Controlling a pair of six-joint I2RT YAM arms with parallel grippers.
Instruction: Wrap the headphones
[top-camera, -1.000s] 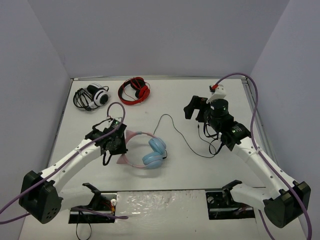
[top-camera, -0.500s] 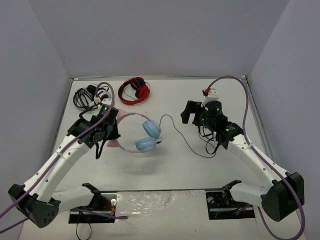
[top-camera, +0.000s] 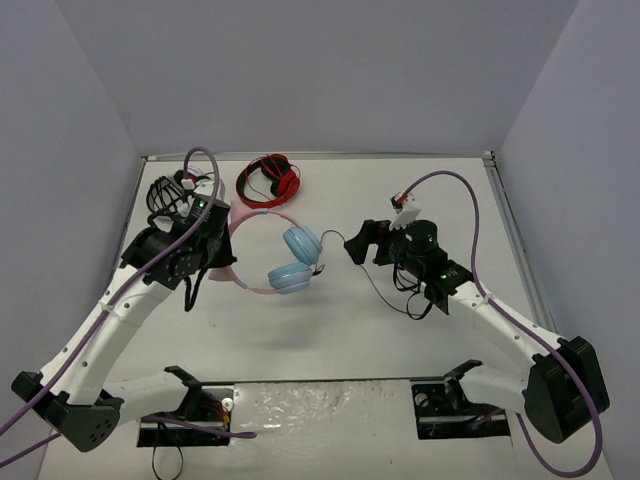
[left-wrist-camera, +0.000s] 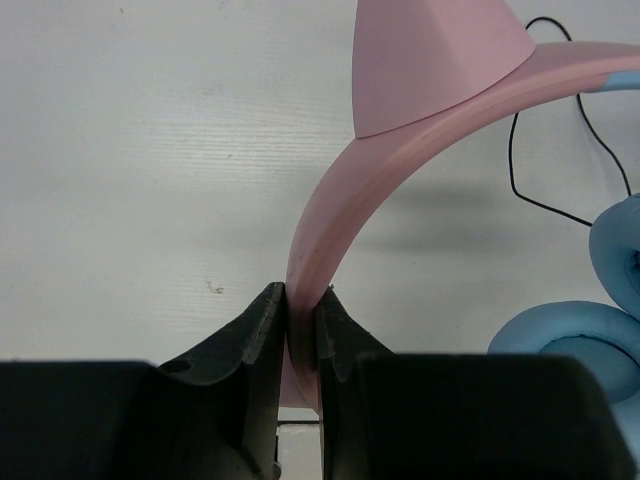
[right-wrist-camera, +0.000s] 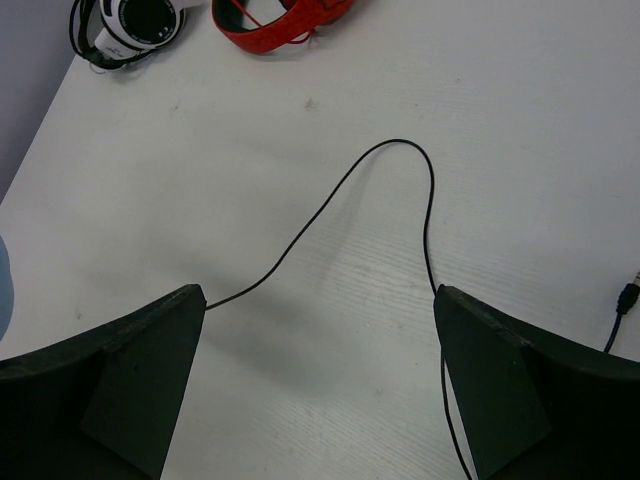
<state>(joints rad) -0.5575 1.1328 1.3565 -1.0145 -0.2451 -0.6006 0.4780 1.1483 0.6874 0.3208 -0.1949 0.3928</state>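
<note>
The headphones (top-camera: 288, 262) hang above the table, with a pink cat-eared headband (left-wrist-camera: 335, 190) and light blue ear cups (left-wrist-camera: 585, 335). My left gripper (left-wrist-camera: 300, 296) is shut on the headband just below one cat ear; in the top view the left gripper (top-camera: 220, 256) is left of the cups. The thin black cable (top-camera: 385, 293) trails from the cups across the table to the right. My right gripper (right-wrist-camera: 318, 296) stands wide open well above a loop of the cable (right-wrist-camera: 400, 143), nothing between its fingers; in the top view the right gripper (top-camera: 358, 243) is just right of the cups.
Red-and-black headphones (top-camera: 268, 182) lie at the back of the table. Black-and-white headphones (top-camera: 168, 195) lie at the back left, partly behind my left arm. The cable's plug (right-wrist-camera: 628, 296) lies to the right. Walls close in the back and both sides.
My left arm has lifted the headphones off the table and carried them back and up. My right gripper has moved left and lower toward the cable.
</note>
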